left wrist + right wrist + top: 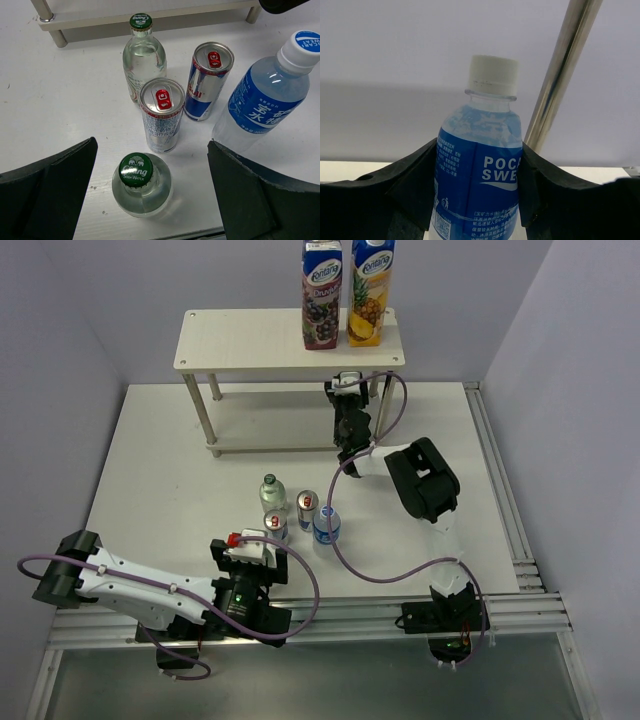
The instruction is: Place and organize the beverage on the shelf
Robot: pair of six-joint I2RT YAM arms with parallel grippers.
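Left gripper (152,167): fully released; its two black fingers (50,195) stand wide apart, one on each side of the near glass bottle (141,186), and touch nothing.
Near glass bottle: upright on the table, green cap on top, just before the near can (162,117).
Right gripper (477,180): clenched on a water bottle (479,165); the black pads press its blue label from both sides.
Held water bottle: upright, under the top board of the shelf (250,340) at its right end, just beside a shiny post (560,75); whether its base rests on the lower board, I cannot tell.
Table (160,470): white and flat, with metal rails along the near and the right edge.
Room: plain pale grey walls on three sides.
Shelf: two pale boards, at the far side of the table, near the back wall.
Glass bottles: two, the near one and the far glass bottle (144,55), both upright on the table.
Cans: two, the near can and the far can (209,80), upright, close to each other.
Water bottles: two, one in the right grip, the second water bottle (265,100) on the table, right of the cans.
Juice cartons: two, the purple carton (322,295) and the yellow carton (370,290), side by side on the top board, toward its right end.
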